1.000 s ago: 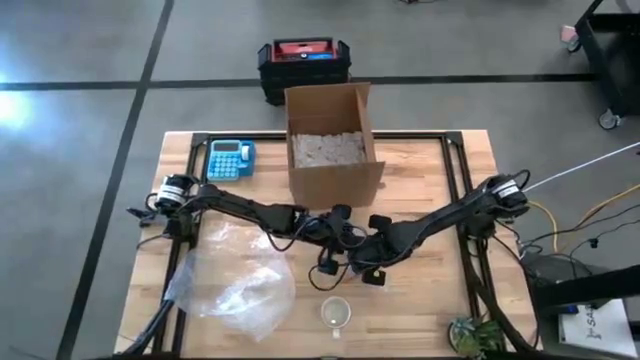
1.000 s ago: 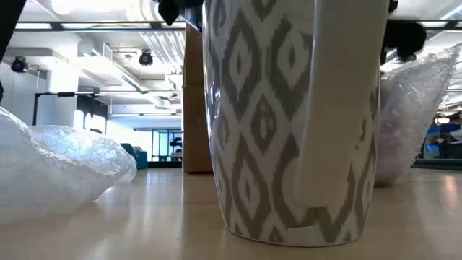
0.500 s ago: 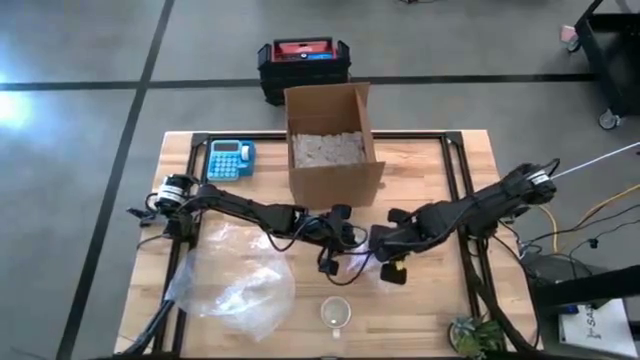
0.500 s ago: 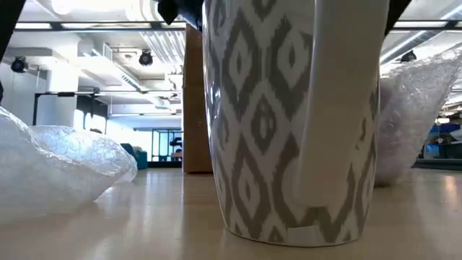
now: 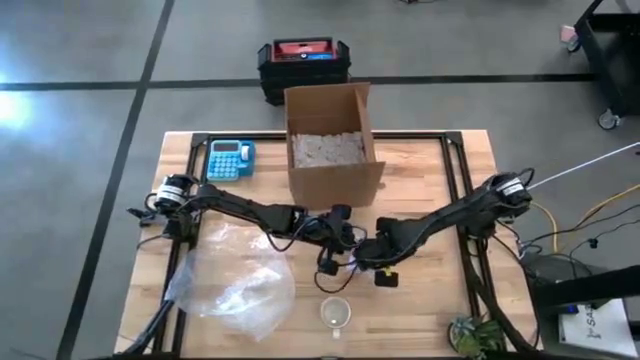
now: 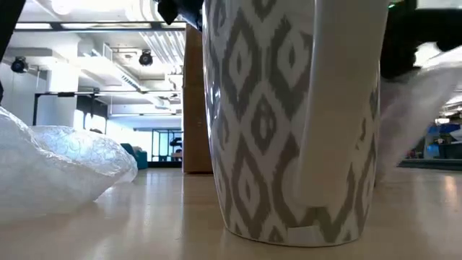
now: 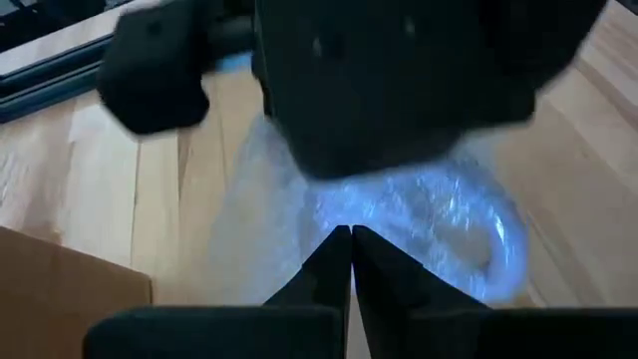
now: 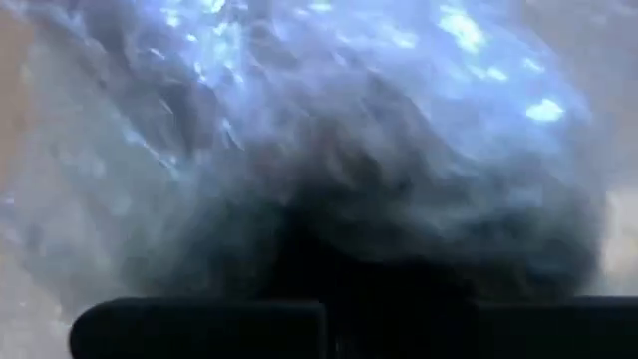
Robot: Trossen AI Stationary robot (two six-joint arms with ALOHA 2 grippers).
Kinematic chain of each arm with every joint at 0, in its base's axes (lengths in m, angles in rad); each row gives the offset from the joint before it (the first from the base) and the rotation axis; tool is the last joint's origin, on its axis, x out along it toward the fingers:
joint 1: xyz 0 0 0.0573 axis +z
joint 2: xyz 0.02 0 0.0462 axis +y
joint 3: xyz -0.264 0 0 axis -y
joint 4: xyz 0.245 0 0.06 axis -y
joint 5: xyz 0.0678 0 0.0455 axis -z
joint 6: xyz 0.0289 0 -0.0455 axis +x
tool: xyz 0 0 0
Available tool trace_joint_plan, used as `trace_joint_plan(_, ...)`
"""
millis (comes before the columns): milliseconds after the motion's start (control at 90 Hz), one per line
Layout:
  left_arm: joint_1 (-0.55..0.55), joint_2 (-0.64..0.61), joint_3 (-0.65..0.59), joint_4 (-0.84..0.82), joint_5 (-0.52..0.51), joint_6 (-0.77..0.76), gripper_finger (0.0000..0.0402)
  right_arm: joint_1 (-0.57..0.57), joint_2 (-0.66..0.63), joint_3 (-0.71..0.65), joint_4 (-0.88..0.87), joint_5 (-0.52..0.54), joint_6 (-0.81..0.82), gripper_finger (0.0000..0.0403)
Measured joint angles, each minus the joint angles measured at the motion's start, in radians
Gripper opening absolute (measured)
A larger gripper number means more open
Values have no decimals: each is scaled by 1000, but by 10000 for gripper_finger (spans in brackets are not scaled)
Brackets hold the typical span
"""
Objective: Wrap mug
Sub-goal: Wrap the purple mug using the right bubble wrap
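While the mug (image 5: 336,313) stands bare near the table (image 5: 430,310) front, both grippers meet just behind it. Left gripper (image 7: 350,261) is closed on nothing; right gripper is holding wrap.

Open brown cardboard box (image 5: 332,150) upright on light wooden bench (image 5: 430,300), at 12 o'clock, filled with pale packing material (image 5: 327,149). Blue calculator (image 5: 230,159) flat at 10 o'clock, just beside box, apart from it. Black-and-red toolbox (image 5: 304,64) on grey floor beyond bench, 12 o'clock. Small green plant (image 5: 474,336) at bench's 5 o'clock corner.
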Motion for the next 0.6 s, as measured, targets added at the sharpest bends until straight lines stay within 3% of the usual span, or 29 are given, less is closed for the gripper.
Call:
trace_joint_plan(256, 2, 0, -1, -4, -10, -4, 0, -9, -20, 4, 20, 39, -19, 2)
trace_joint_plan(600, 1, -15, -1, -19, -6, -32, 0, -10, -215, 61, 9, 40, 16, 2)
